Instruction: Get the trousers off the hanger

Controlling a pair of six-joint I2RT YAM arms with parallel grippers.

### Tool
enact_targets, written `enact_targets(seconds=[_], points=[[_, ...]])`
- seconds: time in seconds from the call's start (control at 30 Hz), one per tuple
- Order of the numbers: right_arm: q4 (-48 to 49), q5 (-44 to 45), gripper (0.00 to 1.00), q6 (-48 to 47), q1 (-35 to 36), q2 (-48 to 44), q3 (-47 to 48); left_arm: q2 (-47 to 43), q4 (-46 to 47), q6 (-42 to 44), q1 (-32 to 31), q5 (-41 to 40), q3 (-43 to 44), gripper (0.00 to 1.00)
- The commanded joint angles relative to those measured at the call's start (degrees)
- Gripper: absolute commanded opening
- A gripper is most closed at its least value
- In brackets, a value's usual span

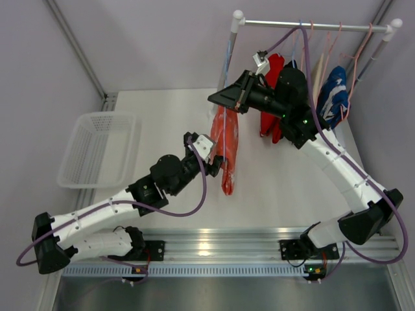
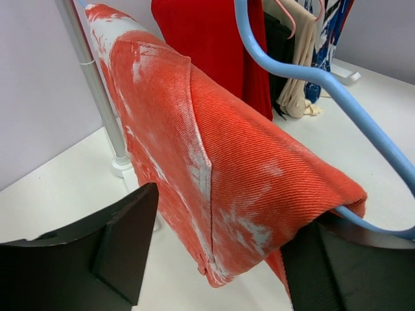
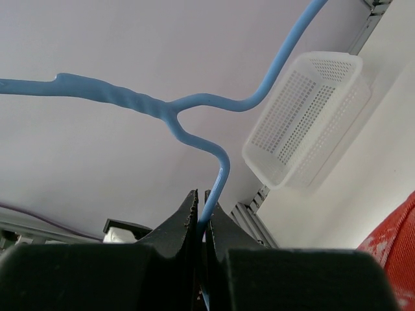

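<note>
The orange-red trousers (image 1: 225,144) with white marks hang folded over the bar of the light-blue wire hanger (image 2: 363,123), held off the rack above the table. My right gripper (image 1: 219,98) is shut on the hanger's wire just below its twisted neck (image 3: 130,100), and the wire passes between the tips of this gripper (image 3: 202,197). My left gripper (image 1: 217,163) is open beside the trousers' lower half. In the left wrist view the trousers' folded edge (image 2: 246,175) lies between the spread fingers of the left gripper (image 2: 233,217); the right finger (image 2: 337,272) is close to the cloth.
A white mesh basket (image 1: 97,149) sits at the table's left and also shows in the right wrist view (image 3: 305,123). The clothes rack's rail (image 1: 311,26) carries a deep-red garment (image 1: 272,97), a blue-and-white garment (image 1: 334,94) and pink hangers (image 1: 334,45). The rack's pole (image 2: 97,84) stands close behind the trousers.
</note>
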Motion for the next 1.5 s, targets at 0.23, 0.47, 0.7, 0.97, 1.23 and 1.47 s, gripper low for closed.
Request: enact_targets(seconds=[0.23,0.47,0.7,0.97,1.23,1.47], points=[[7.4,-1.2,0.0,0.9,-0.6,-6.0,0.5,1.2,7.6,5.1,0.2,-2.0,3.5,0.33],[5.5,-0.2,0.0,-1.0,-4.9,-10.0,-7.7,-0.7,3.8,6.4,0.2,-2.3,5.2,0.0],[6.4,0.2,0.0,-3.4,-9.7,-13.3,-16.7,-2.2,0.7,6.2,0.2,-1.0,10.2,0.0],[4.2,2.2,0.0,-5.6,-11.0,-13.2,-22.0,-1.6,-3.9,1.6,0.4,1.7,20.1,0.0],[2.9,3.5,0.0,-8.3,-11.0,-14.4,-25.8,0.1,-3.4,3.6,1.5,1.0,30.8,0.0],[2.4,4.3,0.0,-9.9,-11.0,-14.8,-28.0,2.8,-5.6,0.6,6.4,2.2,44.2,0.0]])
